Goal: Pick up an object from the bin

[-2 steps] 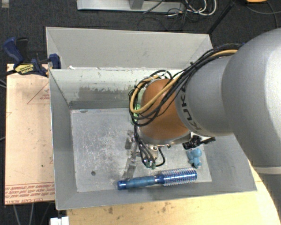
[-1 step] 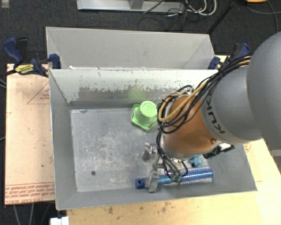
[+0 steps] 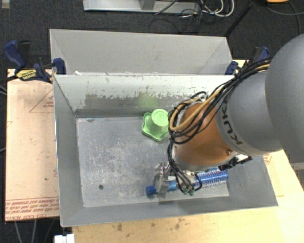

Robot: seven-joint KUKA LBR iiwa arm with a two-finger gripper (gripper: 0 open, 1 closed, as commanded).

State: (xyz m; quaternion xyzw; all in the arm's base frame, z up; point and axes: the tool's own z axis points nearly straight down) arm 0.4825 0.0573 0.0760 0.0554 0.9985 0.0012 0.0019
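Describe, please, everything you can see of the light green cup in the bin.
The light green cup looks like smooth plastic, with a round end and a flared, wavy edge. It rests on the bin floor close to the back wall, near the middle, apart from other loose things. The arm's cables cross in front of its right side; contact cannot be judged.

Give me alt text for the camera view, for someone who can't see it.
A robot arm reaches in from the right, its gripper low over the front of a grey metal bin, over a long blue brush-like object. A light green cup sits near the back wall.
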